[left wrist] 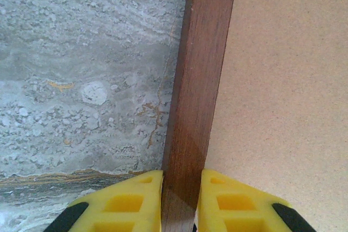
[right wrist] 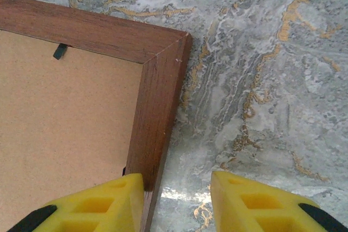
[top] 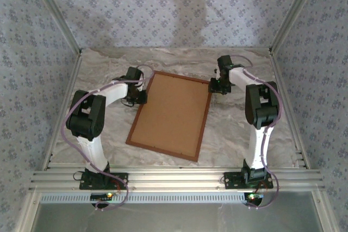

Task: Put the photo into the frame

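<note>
The reddish-brown wooden frame (top: 205, 113) lies flat and tilted in the middle of the marble table, back side up, with the plain brown backing board (top: 173, 113) filling it. The photo is hidden. My left gripper (top: 140, 97) is shut on the frame's left rail (left wrist: 198, 80), with a yellow finger (left wrist: 130, 202) pressed against each side of the wood. My right gripper (right wrist: 176, 199) is open near the frame's far right corner (right wrist: 157, 96). One of its fingers is over the rail's inner edge and the other over bare table.
A small black retaining tab (right wrist: 60, 51) sits at the backing board's far edge. Patterned walls and metal posts (top: 285, 23) enclose the table (top: 244, 69) on three sides. An aluminium rail (top: 174, 177) holding both arm bases runs along the near edge.
</note>
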Robot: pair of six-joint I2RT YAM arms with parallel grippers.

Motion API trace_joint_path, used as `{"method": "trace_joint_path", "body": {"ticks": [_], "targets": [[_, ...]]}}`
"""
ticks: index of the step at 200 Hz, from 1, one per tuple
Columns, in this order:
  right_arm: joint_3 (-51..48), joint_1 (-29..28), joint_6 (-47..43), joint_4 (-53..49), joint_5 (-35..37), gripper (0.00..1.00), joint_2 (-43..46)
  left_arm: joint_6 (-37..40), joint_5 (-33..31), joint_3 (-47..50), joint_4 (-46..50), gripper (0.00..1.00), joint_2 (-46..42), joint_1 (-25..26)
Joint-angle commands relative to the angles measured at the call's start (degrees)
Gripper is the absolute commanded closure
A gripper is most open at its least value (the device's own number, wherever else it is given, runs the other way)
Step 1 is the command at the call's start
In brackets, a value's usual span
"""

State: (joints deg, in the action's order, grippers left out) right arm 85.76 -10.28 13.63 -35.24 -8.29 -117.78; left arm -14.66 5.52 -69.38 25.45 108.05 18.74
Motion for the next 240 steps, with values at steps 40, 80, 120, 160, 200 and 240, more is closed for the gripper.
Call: {"method": "trace_joint_path", "body": {"ticks": [40, 80, 120, 160, 200, 240], "targets": [[2.91, -0.47, -0.54, -1.64, 0.03, 0.61, -2.71, -1.17, -0.14, 1.97, -0.23, 0.8, 2.08, -0.55], [3.37, -0.73, -0.64, -1.76, -0.14, 0.61, -3.49, -1.08, 0.02, 1.91, -0.25, 0.8, 2.32, -0.51], [3.84, -1.64, -0.62, -2.29, 0.71, 0.61, -4.54, -1.16, 0.55, 1.91, -0.4, 0.8, 2.64, -0.55], [5.6, -3.24, -1.06, -4.41, 3.79, 0.61, -6.26, -1.01, 0.72, 1.9, -0.3, 0.8, 2.68, -0.56], [6.87, -4.89, -1.06, -6.22, 8.19, 0.61, -8.31, -0.86, 0.81, 1.98, -0.23, 0.8, 2.78, -0.55], [9.95, -7.24, -1.94, -9.7, 11.08, 0.61, -10.58, -0.73, 1.01, 1.8, 0.03, 0.8, 2.56, -0.55]]}}
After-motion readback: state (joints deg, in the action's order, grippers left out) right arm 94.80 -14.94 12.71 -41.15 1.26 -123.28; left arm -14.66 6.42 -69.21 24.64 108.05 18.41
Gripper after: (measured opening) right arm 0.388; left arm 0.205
